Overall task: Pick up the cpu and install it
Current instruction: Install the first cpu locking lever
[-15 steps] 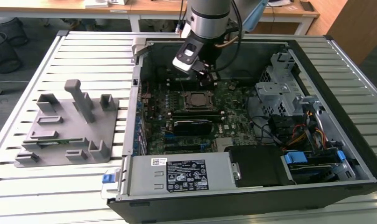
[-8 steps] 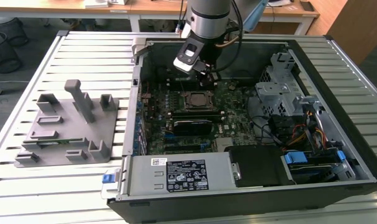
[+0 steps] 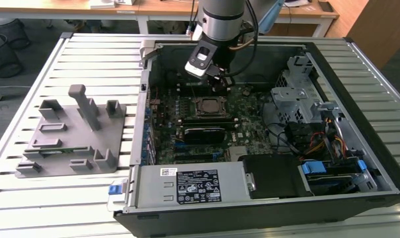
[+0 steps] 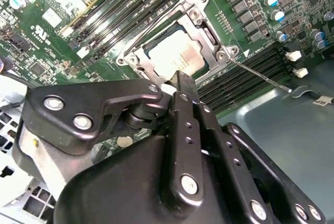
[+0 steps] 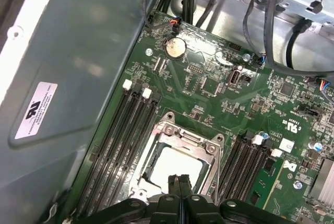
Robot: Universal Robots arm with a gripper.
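a slatted pale metal surface (image 3: 87, 54) fills the scene. beyond its far edge stand light wooden desks (image 3: 153, 7) with white legs over grey floor (image 3: 34, 29), a black wire bin (image 3: 5, 47) at the exterior view's left.

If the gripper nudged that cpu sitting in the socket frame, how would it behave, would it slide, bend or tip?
The cpu looks like a flat, rigid plate, so it probably would not bend or tip. Its smooth, pale metal top may be slippery. It lies inside the metal socket frame, which would likely stop sideways sliding. The gripper sits close above its edge, fingers together.
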